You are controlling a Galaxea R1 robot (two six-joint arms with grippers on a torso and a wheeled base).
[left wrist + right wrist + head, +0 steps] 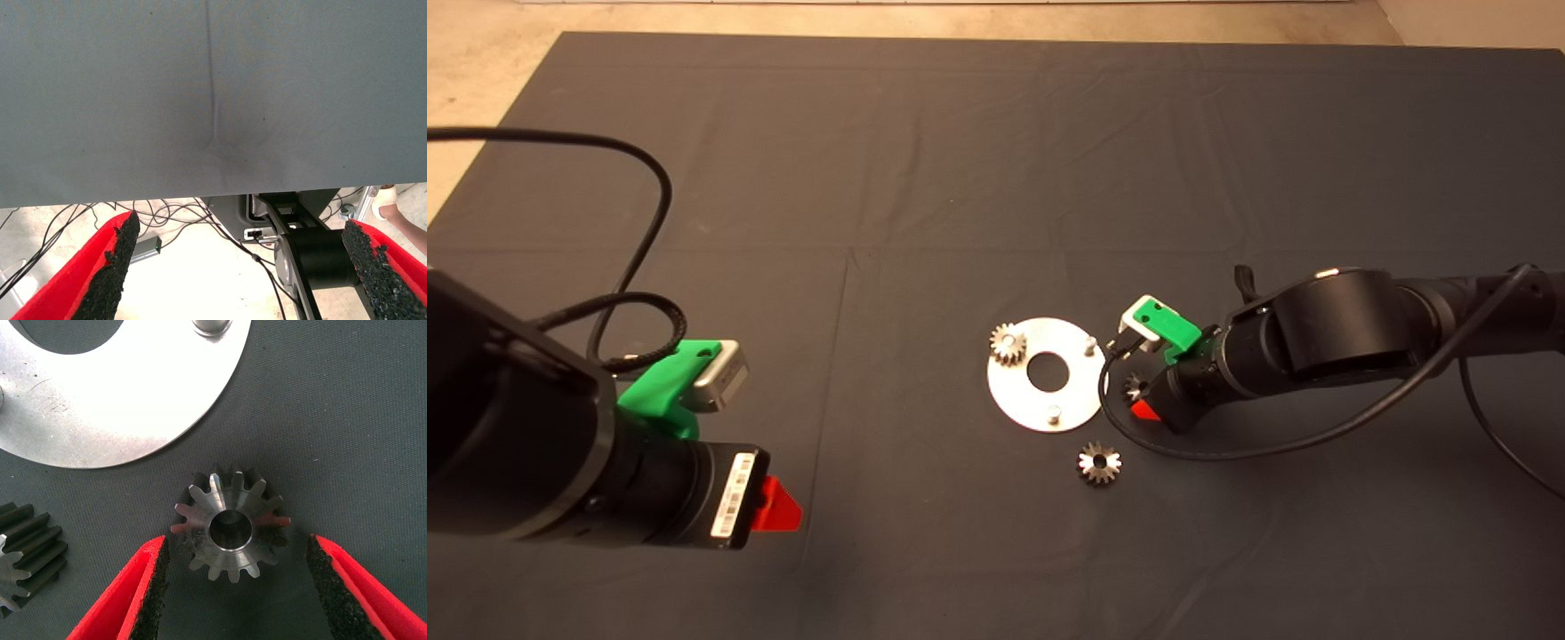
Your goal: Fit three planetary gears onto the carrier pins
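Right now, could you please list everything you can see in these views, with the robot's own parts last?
planetary gears: three, shiny steel; one on a pin at the disc's far-left edge, one loose on the mat near the disc, one on the mat between the right gripper's open fingers.
carrier pins: two bare, silvery.
disc: one, silver.
mat: one, dark.
cables: black, on the floor beyond the mat.
left gripper: open, idle at lower left.
right gripper: open, around a gear.

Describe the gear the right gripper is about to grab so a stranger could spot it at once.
Find the round silver disc mid-mat. Just off its edge nearest the right arm, a small steel gear lies flat between the open red fingers of the right gripper. Unlike the gear on a pin or the loose gear, it is bracketed by fingers.
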